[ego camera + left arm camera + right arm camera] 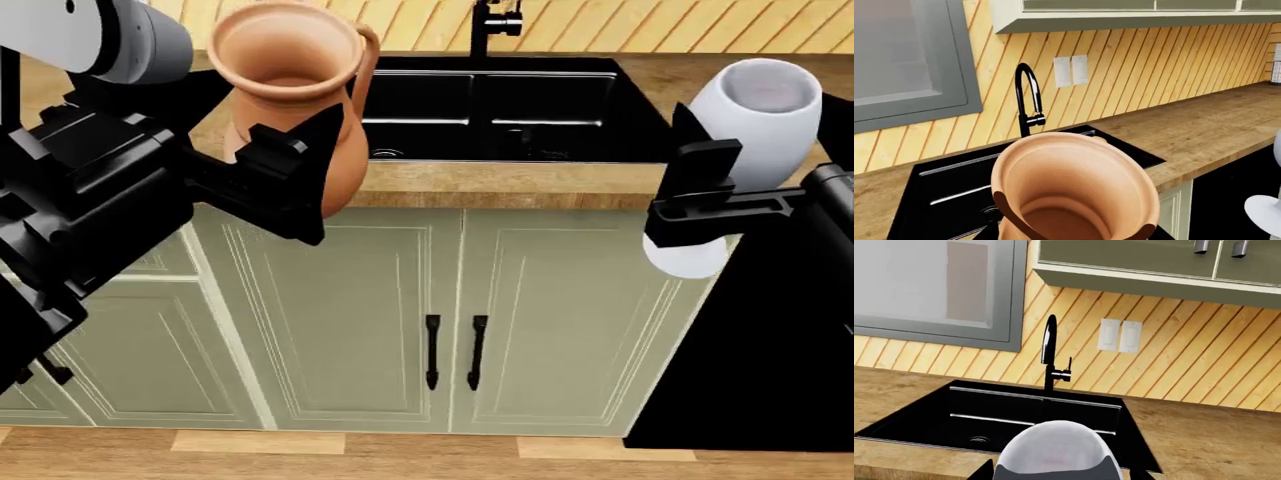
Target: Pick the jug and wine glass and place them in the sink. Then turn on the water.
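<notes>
- The pale green panelled base cabinets (400, 320) fill the lower head view; their two black bar handles sit side by side at the middle doors.
- The wooden plank countertop (1201, 130) runs along the slatted wall, its front edge partly hidden behind both arms.
- The glossy black double-basin sink (494, 115) is set in it; both basins look empty, with a ringed drain visible in the left one. Its tall black arched faucet (1049, 352) is cut off at the head view's top.
- The terracotta-orange clay jug (296, 90), upright and empty, is clamped in the left gripper (287, 175) in front of the counter's edge, left of the sink.
- The pale grey-white stemmed wine glass (750, 105) is gripped at the stem by the right gripper (707, 205), right of the sink; its foot shows below the fingers.
</notes>
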`<state>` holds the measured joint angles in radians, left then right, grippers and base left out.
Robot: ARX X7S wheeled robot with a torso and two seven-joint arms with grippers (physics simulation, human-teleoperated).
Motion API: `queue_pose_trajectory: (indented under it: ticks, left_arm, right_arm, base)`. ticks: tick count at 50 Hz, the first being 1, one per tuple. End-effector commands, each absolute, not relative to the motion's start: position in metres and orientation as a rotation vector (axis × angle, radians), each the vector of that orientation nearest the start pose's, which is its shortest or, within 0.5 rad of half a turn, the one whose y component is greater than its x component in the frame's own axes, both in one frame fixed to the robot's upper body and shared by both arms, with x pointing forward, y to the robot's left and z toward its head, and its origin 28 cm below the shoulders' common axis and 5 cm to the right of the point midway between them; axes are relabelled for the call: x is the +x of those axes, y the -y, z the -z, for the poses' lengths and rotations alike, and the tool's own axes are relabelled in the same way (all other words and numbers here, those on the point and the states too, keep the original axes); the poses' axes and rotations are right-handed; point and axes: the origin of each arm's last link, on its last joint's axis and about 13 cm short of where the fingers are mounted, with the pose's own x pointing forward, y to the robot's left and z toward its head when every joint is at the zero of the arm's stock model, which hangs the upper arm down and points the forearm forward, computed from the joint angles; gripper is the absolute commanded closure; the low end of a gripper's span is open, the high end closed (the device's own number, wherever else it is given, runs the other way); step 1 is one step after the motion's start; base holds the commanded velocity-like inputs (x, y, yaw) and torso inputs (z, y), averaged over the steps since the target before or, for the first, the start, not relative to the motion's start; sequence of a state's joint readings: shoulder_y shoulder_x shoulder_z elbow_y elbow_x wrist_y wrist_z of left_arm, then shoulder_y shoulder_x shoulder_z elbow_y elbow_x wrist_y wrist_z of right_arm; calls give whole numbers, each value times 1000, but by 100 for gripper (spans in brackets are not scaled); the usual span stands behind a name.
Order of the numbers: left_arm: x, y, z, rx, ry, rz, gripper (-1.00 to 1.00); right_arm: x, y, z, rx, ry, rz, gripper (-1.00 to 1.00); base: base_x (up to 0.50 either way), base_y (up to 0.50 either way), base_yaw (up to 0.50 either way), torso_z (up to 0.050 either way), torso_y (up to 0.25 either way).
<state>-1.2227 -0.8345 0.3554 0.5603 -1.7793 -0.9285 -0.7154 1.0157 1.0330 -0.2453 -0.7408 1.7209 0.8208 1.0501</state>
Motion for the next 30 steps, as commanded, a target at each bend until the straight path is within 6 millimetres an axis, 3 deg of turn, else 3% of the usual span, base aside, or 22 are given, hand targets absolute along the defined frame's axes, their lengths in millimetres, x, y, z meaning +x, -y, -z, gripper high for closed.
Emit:
queue_pose_trajectory:
  ticks: [1, 12, 25, 30]
  left_arm:
    - [204, -240, -331, 46, 131, 445, 100]
    - [206, -248, -334, 57, 142, 395, 100]
    - [207, -250, -355, 92, 176, 365, 100]
    - [207, -250, -359, 102, 175, 358, 100]
  right_arm:
    - [179, 151, -304, -116, 176, -14, 100]
    - [180, 149, -308, -147, 186, -20, 100]
    - [187, 146, -324, -191, 187, -30, 100]
    - [189, 147, -329, -202, 184, -22, 100]
  base:
    - [-500, -10, 0, 0, 0]
    - [-96, -2, 0, 1, 2]
    - [0, -2, 0, 1, 2]
    - [9, -447, 0, 0, 0]
